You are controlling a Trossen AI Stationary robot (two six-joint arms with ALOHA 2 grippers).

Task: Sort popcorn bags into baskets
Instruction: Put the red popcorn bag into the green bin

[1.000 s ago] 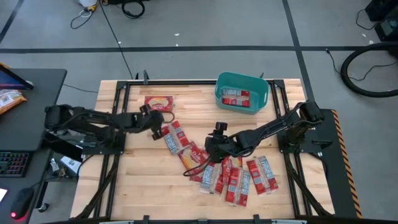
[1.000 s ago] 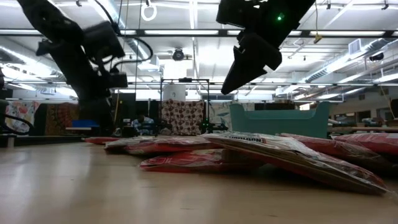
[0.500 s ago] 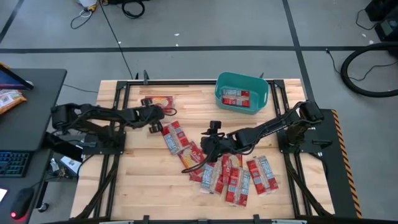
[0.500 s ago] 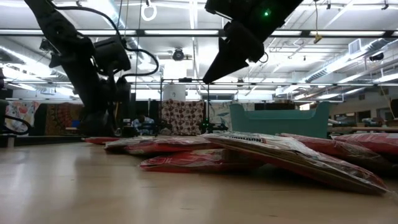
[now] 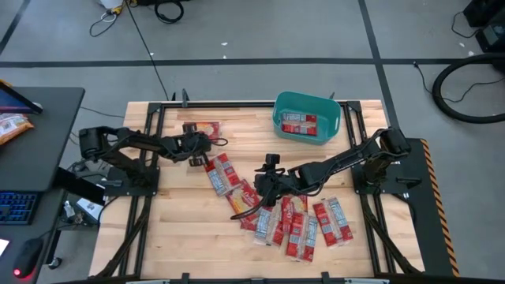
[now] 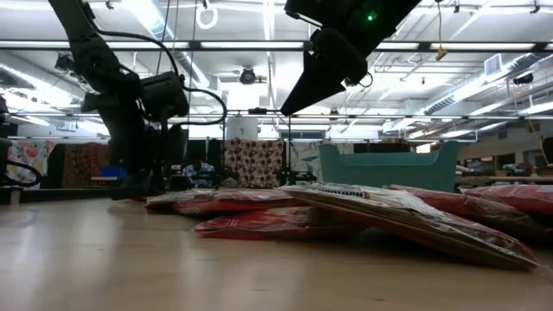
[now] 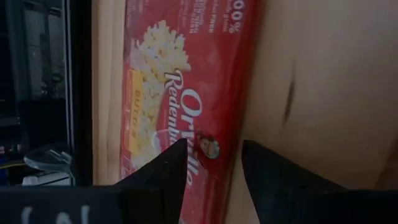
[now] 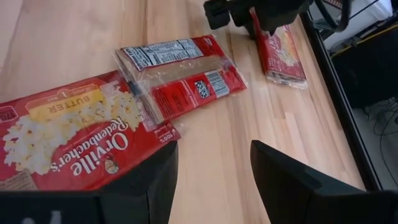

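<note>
Since a second ago the left arm has moved toward the far edge of the bench and lowered, so the left hand [image 5: 192,150] now sits low at the edge of a lone popcorn bag [image 5: 202,129] near the far left of the bench [image 5: 173,229]. The right arm has swung a little further left and lifted. In the left wrist view the left hand's fingers [image 7: 166,177] are spread, straddling the long edge of that bag [image 7: 186,93] without pinching it.

The right arm reaches from its base on the right edge across the middle of the bench; the right hand [image 5: 264,180] hangs above the heap of popcorn bags [image 5: 292,221], fingers [image 8: 283,174] parted and holding nothing, with one bag [image 8: 81,140] lying face up just under it.

The teal basket [image 5: 307,118] stands at the far edge of the bench, well apart from both hands, with a red bag [image 5: 298,122] already inside. Between the two hands a further bag [image 5: 222,173] lies flat on the wood.
</note>
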